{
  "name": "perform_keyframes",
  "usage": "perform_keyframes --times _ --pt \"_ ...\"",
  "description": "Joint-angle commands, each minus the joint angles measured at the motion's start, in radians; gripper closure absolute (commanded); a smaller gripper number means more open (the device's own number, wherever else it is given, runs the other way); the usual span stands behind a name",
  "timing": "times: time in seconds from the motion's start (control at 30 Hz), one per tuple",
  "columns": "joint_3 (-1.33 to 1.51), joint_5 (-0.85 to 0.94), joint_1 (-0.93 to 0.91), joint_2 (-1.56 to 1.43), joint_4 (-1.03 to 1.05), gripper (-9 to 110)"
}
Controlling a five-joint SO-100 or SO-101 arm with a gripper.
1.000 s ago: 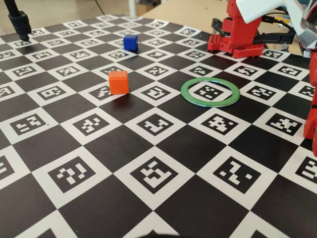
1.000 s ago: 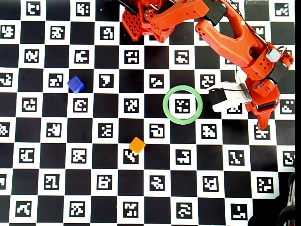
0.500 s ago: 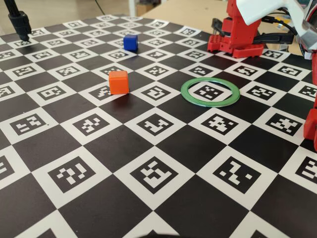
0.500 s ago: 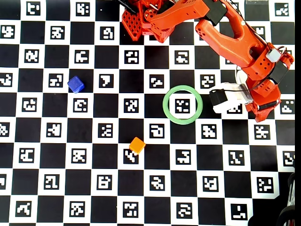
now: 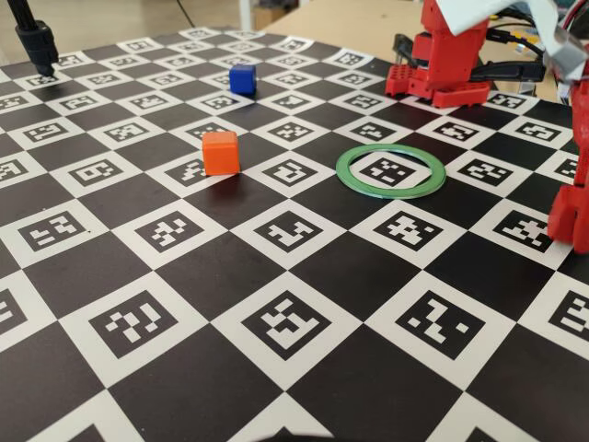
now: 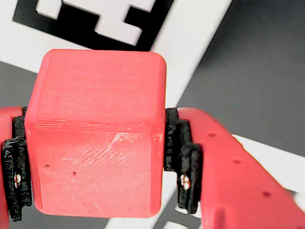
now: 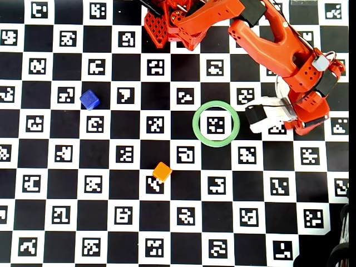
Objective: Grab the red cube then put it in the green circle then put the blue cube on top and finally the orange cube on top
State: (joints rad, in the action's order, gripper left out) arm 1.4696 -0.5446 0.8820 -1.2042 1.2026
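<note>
In the wrist view my gripper point(image 6: 97, 176) is shut on the red cube point(image 6: 95, 138). The cube fills the gap between the black finger pads point(image 6: 183, 162) and still rests on the checkerboard. In the fixed view the gripper point(image 5: 572, 219) is at the right edge, to the right of the green circle point(image 5: 390, 192); the red cube is hidden there. From overhead the wrist point(image 7: 311, 111) is right of the green circle point(image 7: 195, 123), which is empty. The orange cube point(image 5: 221, 152) point(image 7: 162, 171) lies left of the ring. The blue cube point(image 5: 242, 78) point(image 7: 89, 99) sits further left and back.
The red arm base point(image 5: 437, 64) point(image 7: 178, 22) stands at the back edge of the marker checkerboard. A black stand point(image 5: 37, 41) is at the back left corner in the fixed view. A white camera mount point(image 7: 267, 114) juts from the wrist toward the ring.
</note>
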Motion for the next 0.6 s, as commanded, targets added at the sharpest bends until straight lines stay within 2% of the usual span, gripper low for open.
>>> perform_keyframes --times 0.0,0.27,0.57 --pt "-0.115 0.018 -0.023 -0.164 0.106 93" --pt "-0.281 0.075 -0.112 -0.232 0.311 94" --pt "-0.291 0.054 -0.245 -0.370 0.443 93"
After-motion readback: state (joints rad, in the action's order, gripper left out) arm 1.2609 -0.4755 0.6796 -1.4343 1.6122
